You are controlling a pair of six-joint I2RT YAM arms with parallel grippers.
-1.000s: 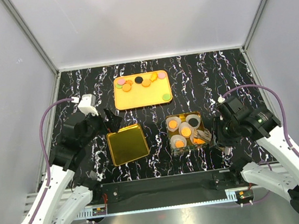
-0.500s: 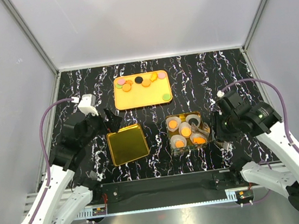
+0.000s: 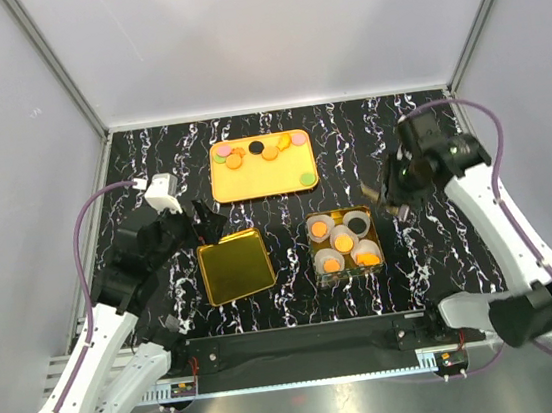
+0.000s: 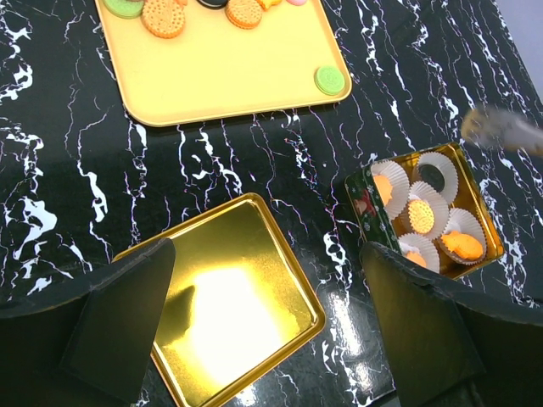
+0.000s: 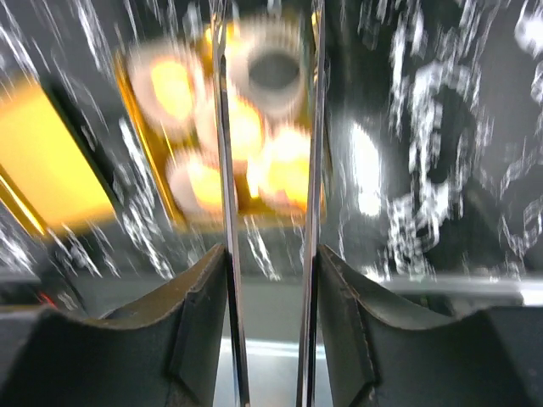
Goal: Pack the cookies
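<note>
The cookies (image 3: 269, 152), upper centre, were judged light and brittle, best pinched across the rim, while the left gripper (image 4: 267, 254) was seen spread wide and the right gripper (image 3: 393, 202) partly spread, both empty.

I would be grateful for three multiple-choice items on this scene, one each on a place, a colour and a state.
1. Where does the lid lie? A left of the box; B right of it; C behind it.
2. What colour is the cookie alone at the tray's near right corner? A pink; B green; C black.
3. How is the left gripper? A shut on a cookie; B shut on the lid; C open, empty.
Answers: A, the top view shows the lid left of the box; B, it is plainly green; C, its fingers stand wide apart.
</note>
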